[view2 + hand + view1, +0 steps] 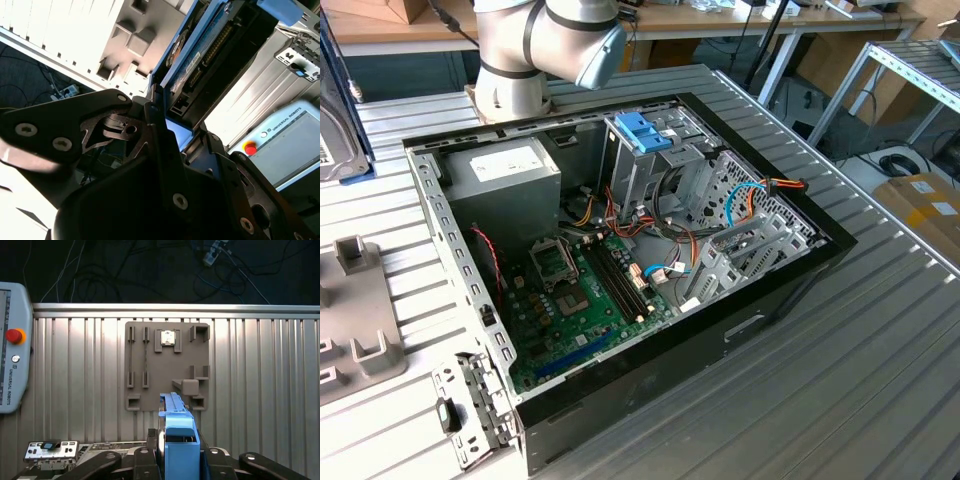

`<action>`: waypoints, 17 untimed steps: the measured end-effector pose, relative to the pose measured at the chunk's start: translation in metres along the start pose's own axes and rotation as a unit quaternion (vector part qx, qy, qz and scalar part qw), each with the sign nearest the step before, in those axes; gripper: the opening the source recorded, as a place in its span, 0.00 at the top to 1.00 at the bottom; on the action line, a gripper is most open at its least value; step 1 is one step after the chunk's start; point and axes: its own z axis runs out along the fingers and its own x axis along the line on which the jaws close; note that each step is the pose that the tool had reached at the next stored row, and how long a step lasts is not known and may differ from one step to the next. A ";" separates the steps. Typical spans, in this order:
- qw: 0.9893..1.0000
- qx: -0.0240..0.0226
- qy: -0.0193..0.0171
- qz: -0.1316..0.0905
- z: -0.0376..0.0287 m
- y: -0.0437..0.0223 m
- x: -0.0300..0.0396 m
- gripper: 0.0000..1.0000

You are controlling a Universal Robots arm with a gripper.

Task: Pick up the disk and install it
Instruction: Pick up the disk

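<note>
Gripper [179, 465] clenched on disk [178, 432], blue frame seen edge-on.
Disk is held above ribbed metal table [260, 365] near grey plate [160, 370] in first wrist view; in exterior view, arm [545, 45] is seen at 11 o'clock of open PC case [720, 340].

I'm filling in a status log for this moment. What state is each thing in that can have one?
gripper: shut on the disk.
disk: gripped on edge over the grey fixture plate, not yet installed.
computer case: lying on its side, open, side panel off.
chip: seated in a recess of the grey fixture plate.
</note>
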 end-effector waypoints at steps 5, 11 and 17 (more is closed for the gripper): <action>1.000 0.000 0.000 0.000 0.0000 -0.0027 0.0000 0.63; 1.000 0.000 0.000 0.000 -0.0001 -0.0064 -0.0001 0.63; 1.000 0.000 0.000 0.000 -0.0001 -0.0094 -0.0001 0.63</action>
